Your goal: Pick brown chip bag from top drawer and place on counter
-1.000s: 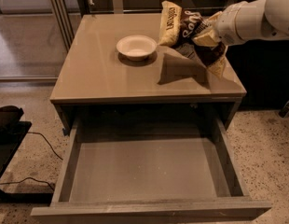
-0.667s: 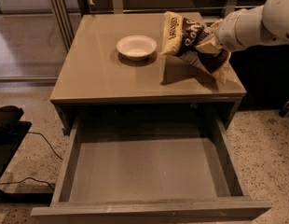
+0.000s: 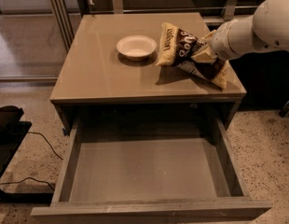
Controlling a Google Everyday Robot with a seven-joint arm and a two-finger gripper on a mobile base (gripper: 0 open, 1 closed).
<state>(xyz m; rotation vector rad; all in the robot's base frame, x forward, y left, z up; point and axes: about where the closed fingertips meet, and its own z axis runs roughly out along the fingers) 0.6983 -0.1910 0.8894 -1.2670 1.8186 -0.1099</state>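
A white robot arm (image 3: pixel 256 27) reaches in from the right of the white bowl (image 3: pixel 136 46), its forearm sloping down toward the bowl; its gripper (image 3: pixel 203 55) is clamped on the brown chip bag (image 3: pixel 182 50); the bag sits tilted just right of the bowl on the counter (image 3: pixel 98 73), its far right corner touching the surface; the top drawer (image 3: pixel 144 171) stands pulled open below and in front of the bowl.

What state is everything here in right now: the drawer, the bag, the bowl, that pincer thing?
top drawer: pulled open, nothing inside.
brown chip bag: out of the drawer, tilted over the right side of the counter, gripped.
pincer: closed on the brown chip bag, above the counter's right side.
white bowl: upright on the counter, empty, apart from the bag.
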